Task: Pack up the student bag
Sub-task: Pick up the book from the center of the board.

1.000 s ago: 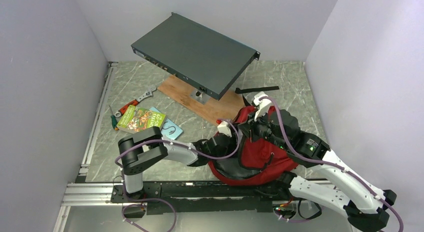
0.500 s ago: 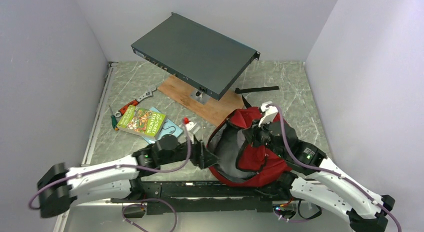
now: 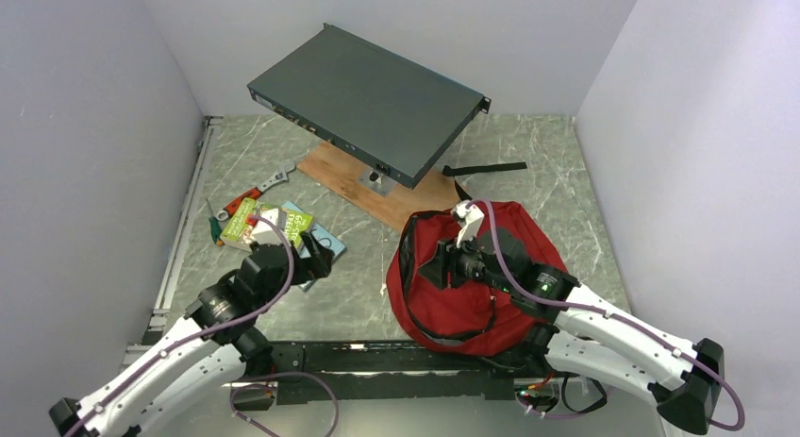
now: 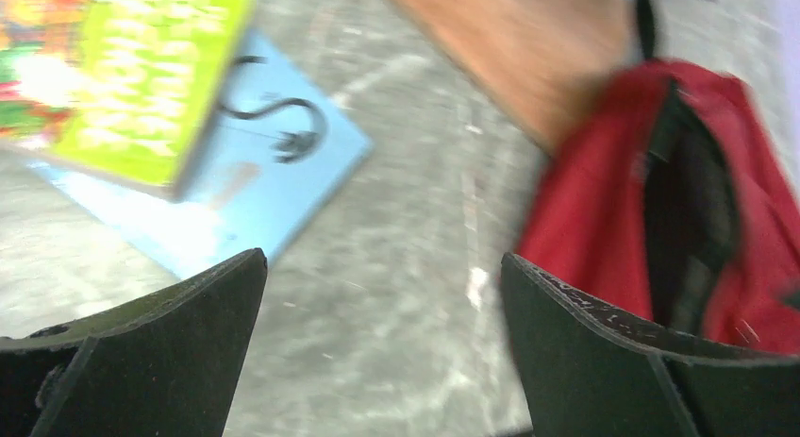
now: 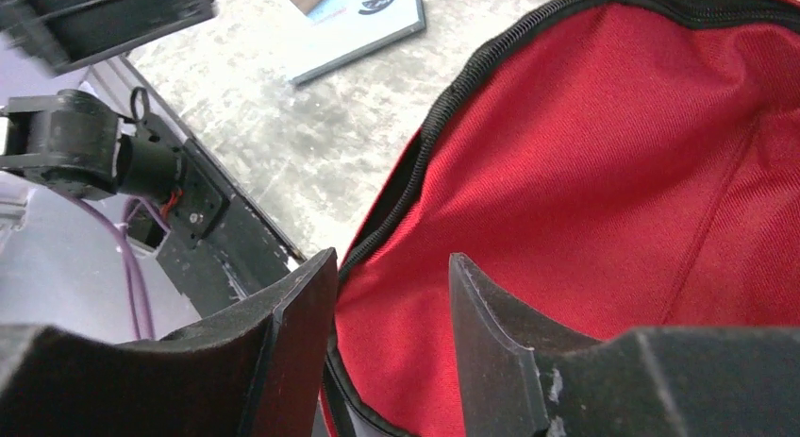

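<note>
The student bag (image 3: 491, 295), a red backpack with black zipper lines, lies slumped at the near right of the table. In the left wrist view the student bag (image 4: 604, 201) shows a dark opening. My right gripper (image 3: 434, 267) hovers over its left part. Its jaws (image 5: 391, 277) stand partly open above the red fabric and zipper edge, holding nothing. My left gripper (image 3: 316, 256) is left of the bag, by a green book (image 3: 257, 222) lying on a blue booklet (image 3: 319, 237). It is wide open (image 4: 382, 267) over bare table, with the green book (image 4: 141, 78) and blue booklet (image 4: 274, 163) ahead.
A flat dark grey metal box (image 3: 368, 102) stands raised over a wooden board (image 3: 396, 203) at the back. A red-handled wrench (image 3: 247, 196) and a green screwdriver (image 3: 215, 229) lie at the left. A black strap (image 3: 486, 168) lies behind the bag.
My left gripper pulled out of the bag, swung left to the books and opened wide. My right gripper opened off the bag's edge, and the bag dropped flatter.
</note>
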Robot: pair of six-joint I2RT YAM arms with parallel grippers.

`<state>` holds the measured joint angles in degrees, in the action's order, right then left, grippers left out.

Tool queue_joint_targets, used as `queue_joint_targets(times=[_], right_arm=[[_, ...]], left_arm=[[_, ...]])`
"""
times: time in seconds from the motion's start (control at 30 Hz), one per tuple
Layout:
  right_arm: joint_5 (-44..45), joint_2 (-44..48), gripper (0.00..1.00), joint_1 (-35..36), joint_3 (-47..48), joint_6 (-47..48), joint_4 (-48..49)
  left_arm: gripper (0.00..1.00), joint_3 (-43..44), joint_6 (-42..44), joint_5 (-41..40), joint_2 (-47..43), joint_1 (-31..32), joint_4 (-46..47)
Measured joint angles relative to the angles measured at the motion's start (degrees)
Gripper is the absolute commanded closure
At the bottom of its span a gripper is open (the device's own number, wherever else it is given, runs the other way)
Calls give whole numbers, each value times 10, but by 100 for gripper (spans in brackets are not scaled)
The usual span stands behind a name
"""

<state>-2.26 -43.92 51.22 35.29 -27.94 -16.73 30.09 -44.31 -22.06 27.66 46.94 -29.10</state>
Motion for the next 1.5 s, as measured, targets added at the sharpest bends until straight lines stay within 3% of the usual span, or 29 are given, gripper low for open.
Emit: queue_joint_targets(times=[0.13, 0.23, 0.37, 0.5, 0.93, 1.2, 1.37, 1.5], right_arm=[[-11, 0, 49, 0, 3, 0, 9], [-13, 5, 49, 0, 3, 0, 9], [-13, 24, 49, 0, 3, 0, 9], [-13, 50, 48, 0, 3, 1, 9], [-12, 112, 48, 0, 3, 21, -7], [-7, 138, 48, 0, 3, 29, -27], [-5, 141, 48, 0, 3, 29, -29], [-2, 141, 48, 0, 3, 29, -30]], left_arm=[[0, 0, 5, 27, 47, -146, -20], [0, -5, 10, 69, 68, -291, -6], [0, -50, -11, 123, 80, -475, 51], [0, -133, -69, 165, 94, -585, 137], [0, -261, -203, 213, 200, -677, 451], [4, -266, -265, 252, 318, -686, 602], [11, -267, -278, 269, 372, -686, 665], [28, -275, -279, 272, 408, -686, 718]])
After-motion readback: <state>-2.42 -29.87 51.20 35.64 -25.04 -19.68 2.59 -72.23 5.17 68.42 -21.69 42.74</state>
